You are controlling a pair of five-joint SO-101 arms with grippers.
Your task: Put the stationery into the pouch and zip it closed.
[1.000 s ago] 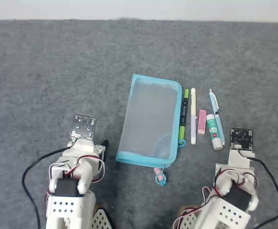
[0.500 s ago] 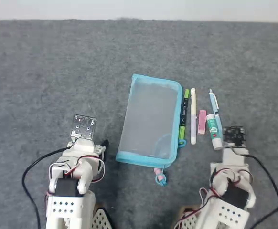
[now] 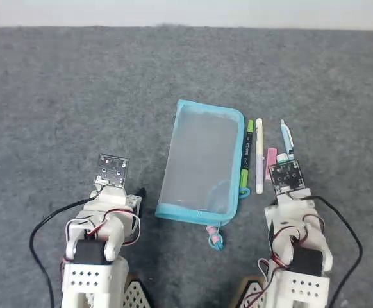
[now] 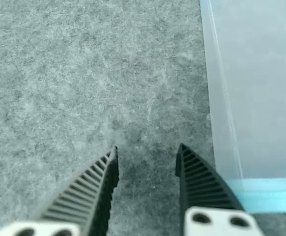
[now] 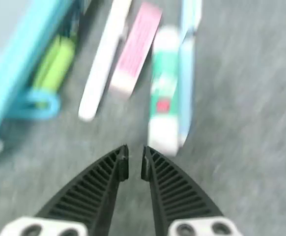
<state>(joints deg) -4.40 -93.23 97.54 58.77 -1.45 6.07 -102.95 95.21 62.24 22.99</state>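
Observation:
A clear pouch [image 3: 202, 163] with teal edging lies flat at the table's centre, and a pink and blue charm [image 3: 216, 239] hangs off its near corner. To its right lie a green pen [image 3: 247, 151], a white highlighter [image 3: 259, 157], a pink eraser [image 3: 270, 156] and a blue pen [image 3: 286, 138]. My right arm [image 3: 284, 176] hangs over the near ends of these. My right gripper [image 5: 134, 152] is shut and empty, just short of the glue stick [image 5: 163, 105] and beside the eraser [image 5: 135, 54]. The left gripper [image 4: 147, 155] stands open over bare carpet, close to the pouch's edge [image 4: 221, 123].
Grey carpet [image 3: 77, 90] covers the whole table, with wide free room at the far side and left. My left arm [image 3: 111, 172] sits left of the pouch. The pouch's teal zip loop [image 5: 35, 105] lies near the green pen [image 5: 57, 61].
My right arm has swung left and forward over the stationery and now covers the glue stick in the high view. The left arm has not moved.

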